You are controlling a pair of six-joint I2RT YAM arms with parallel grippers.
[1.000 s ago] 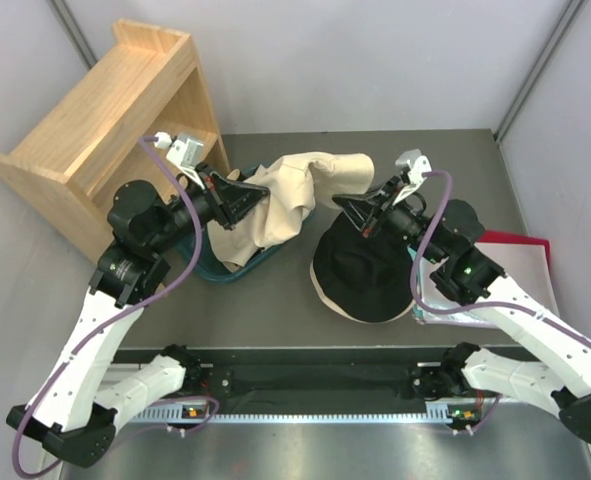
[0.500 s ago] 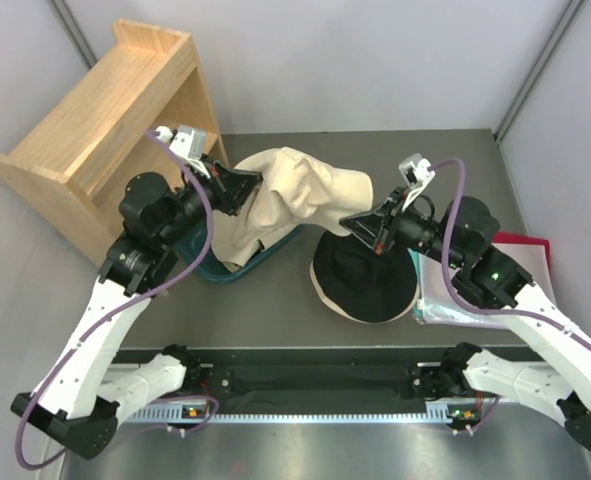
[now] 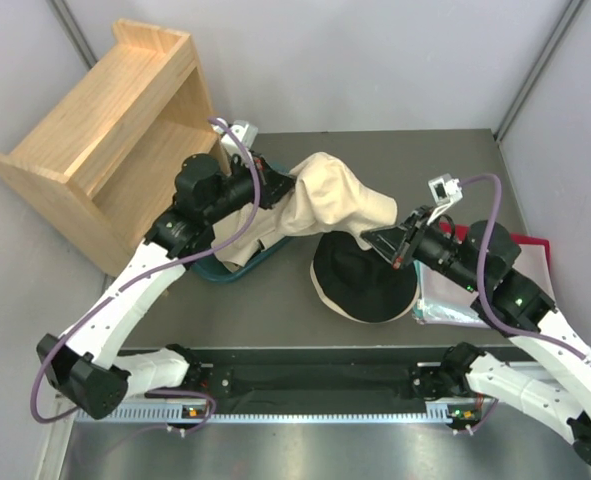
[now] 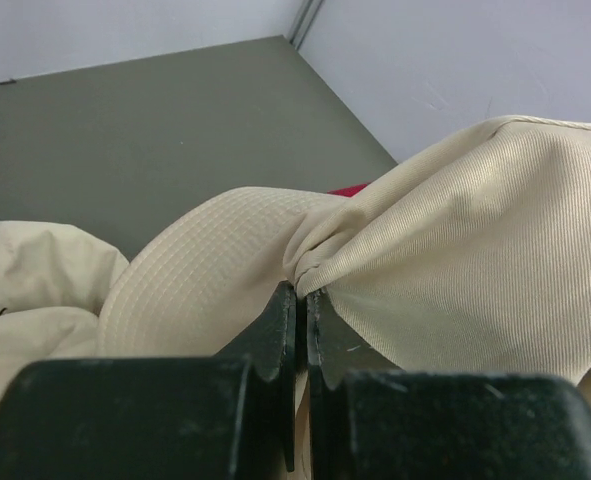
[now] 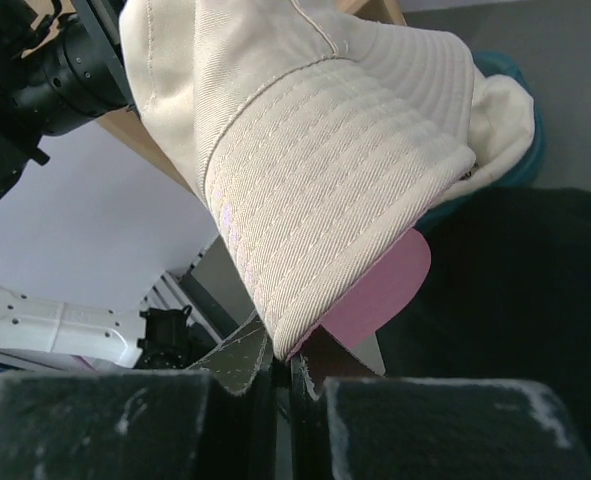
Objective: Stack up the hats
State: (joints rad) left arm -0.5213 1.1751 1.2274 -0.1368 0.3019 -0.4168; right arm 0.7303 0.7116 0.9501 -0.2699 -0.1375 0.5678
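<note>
cream hat (image 3: 337, 195) held above black hat (image 3: 360, 285), stretched between grippers; left gripper (image 3: 291, 184) clamped on fabric fold, right gripper (image 3: 373, 238) pinched closed on brim; soft, floppy, light, probably best gripped at stitched brim

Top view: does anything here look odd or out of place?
Yes: one cream hat is up in the air, pinched at opposite edges by the left gripper and right gripper, so it sags crumpled between them above the black hat.

No legible text, labels or nos. anywhere
</note>
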